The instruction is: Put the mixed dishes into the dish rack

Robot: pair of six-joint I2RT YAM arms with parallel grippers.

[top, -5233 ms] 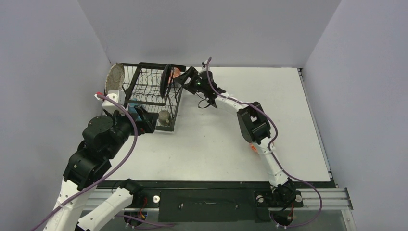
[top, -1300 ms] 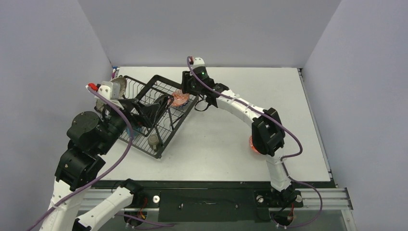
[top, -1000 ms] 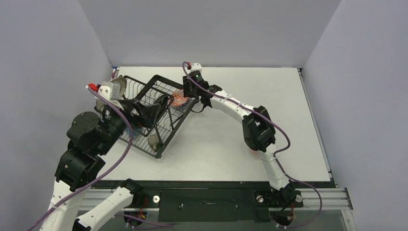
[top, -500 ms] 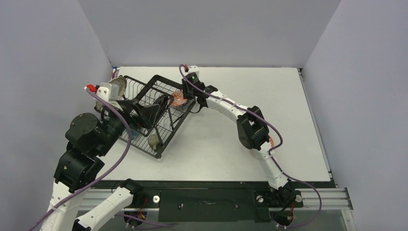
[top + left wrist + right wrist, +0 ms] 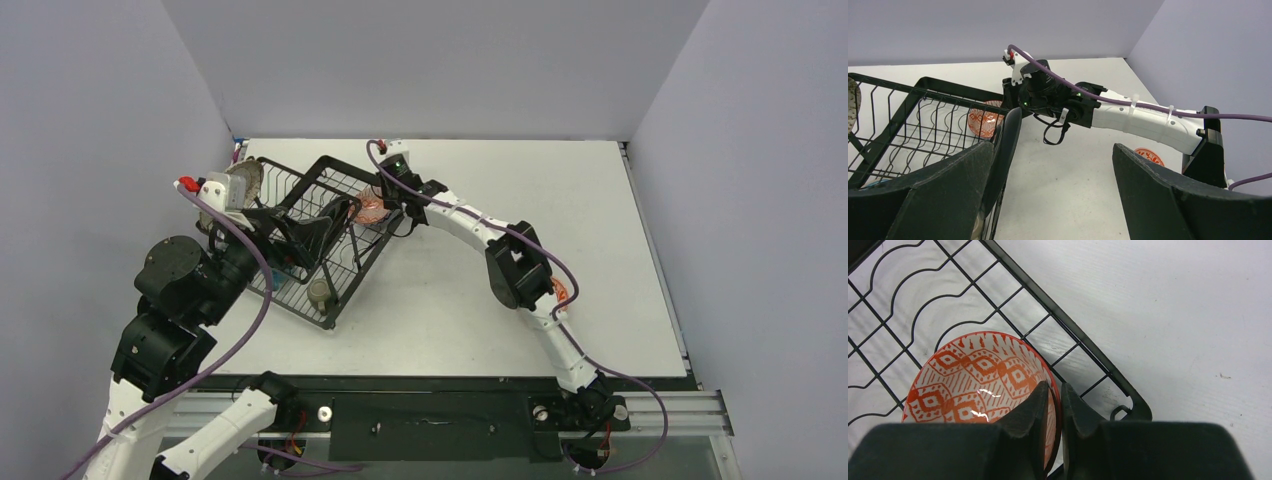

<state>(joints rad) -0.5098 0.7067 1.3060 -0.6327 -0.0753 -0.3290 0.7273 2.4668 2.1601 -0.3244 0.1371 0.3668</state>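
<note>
Red-orange bowl point(image 5: 978, 385): rim pinched in right jaws, inside dish rack point(image 5: 350, 270)
Left jaws: spread wide beside black plate point(image 5: 1007, 137)

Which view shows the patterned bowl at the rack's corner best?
Right wrist: the bowl shows large at the lower left, its rim pinched by the right gripper. The top view shows only a small orange patch; the left wrist view shows it partly hidden behind the rack wires.

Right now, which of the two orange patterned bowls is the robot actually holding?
The bowl inside the dish rack: the right arm's fingers pinch its rim, in a corner of the dish rack. The other bowl lies out on the table beside that arm, untouched.
</note>
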